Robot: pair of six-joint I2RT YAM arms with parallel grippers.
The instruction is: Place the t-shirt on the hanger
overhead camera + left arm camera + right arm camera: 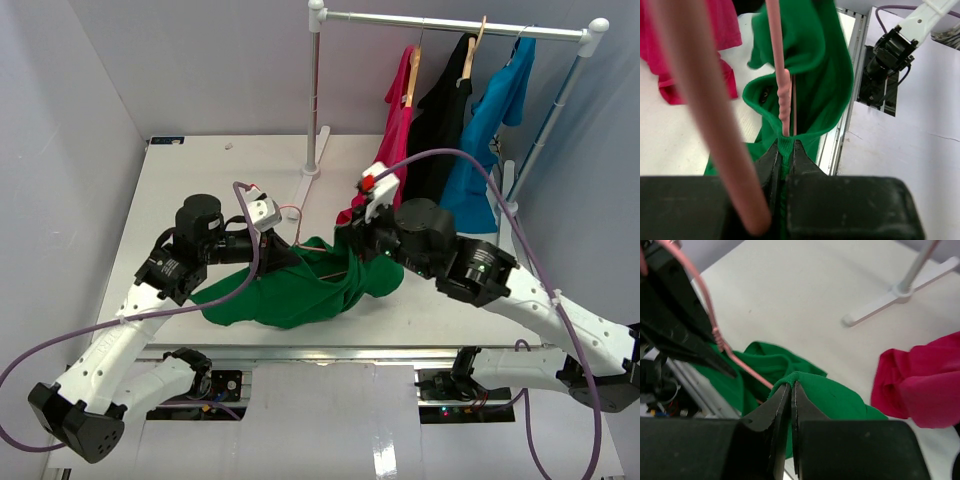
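The green t-shirt point(290, 292) lies bunched on the table between my two grippers, lifted at its collar. My left gripper point(288, 252) is shut on the ribbed collar point(785, 144). The pale pink hanger point(783, 95) runs down into the neck opening right at those fingertips, and a blurred thick part of it passes my left finger. My right gripper point(350, 246) is shut on another part of the collar point(792, 378), holding the t-shirt point(840, 400) up. In the right wrist view the hanger point(715, 335) curves past the black left gripper point(675, 325) into the cloth.
A clothes rack point(450, 22) stands at the back with a magenta-red shirt point(400, 120), a black garment point(440, 110) and a turquoise shirt point(490, 130) hanging. Its base point(310, 172) rests on the table behind the grippers. The table's front edge point(300, 350) lies just below the t-shirt.
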